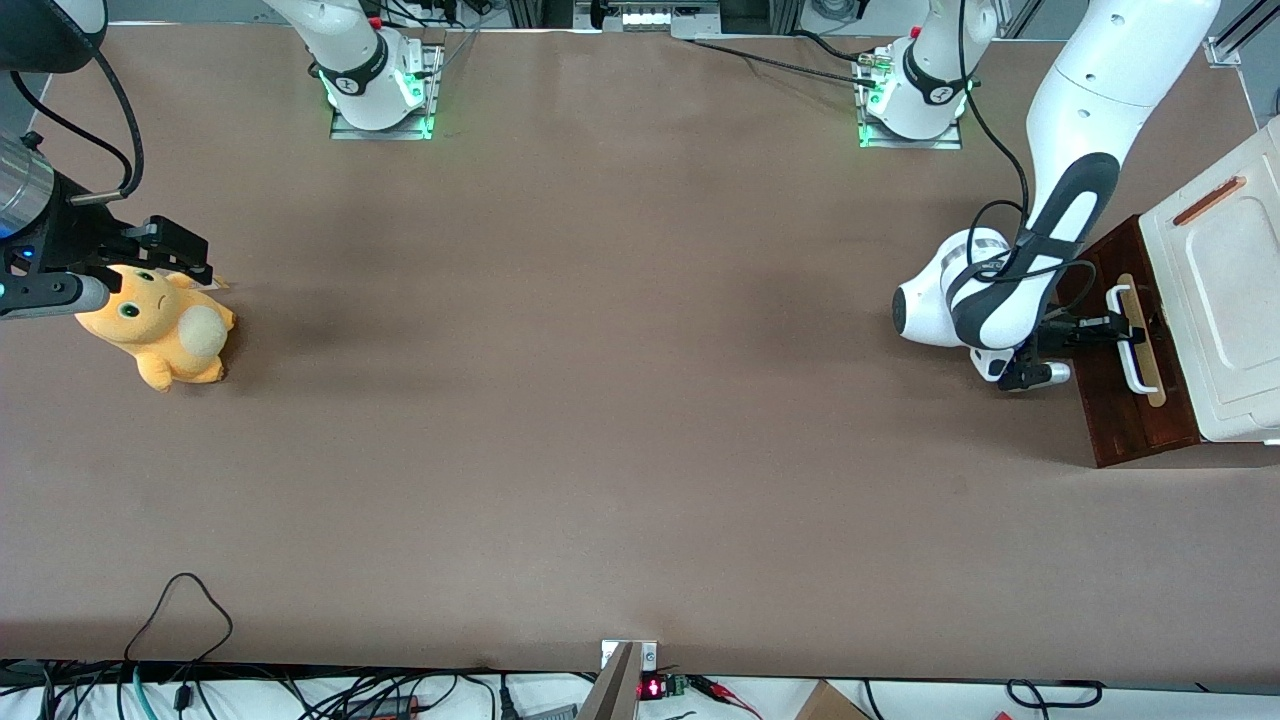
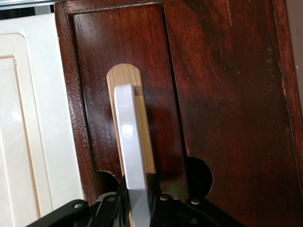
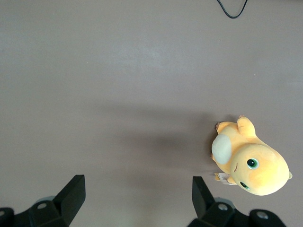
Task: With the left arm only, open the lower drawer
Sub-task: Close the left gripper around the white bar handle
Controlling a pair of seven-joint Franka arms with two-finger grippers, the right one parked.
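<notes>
1. gripper (image 2: pixel 137 201) at the white handle (image 2: pixel 130 142), the bar between its fingers; looks clenched on it, though actual contact isn't visible.
2. lower drawer (image 1: pixel 1120 400) juts slightly past the white cabinet top (image 1: pixel 1225 290), at the working arm's end of the table.
3. risk: pulling off-axis could slip the grip or drag the whole cabinet.

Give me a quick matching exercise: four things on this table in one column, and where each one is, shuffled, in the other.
1. white bar handle
2. orange plush toy
3. black two-finger claw
4. white moulded cabinet top

A. toward the parked arm's end of the table
B. above the dark reddish-brown lower drawer
C. on a pale wood strip
D. at the handle

Pairs: 1-C, 2-A, 3-D, 4-B
</notes>
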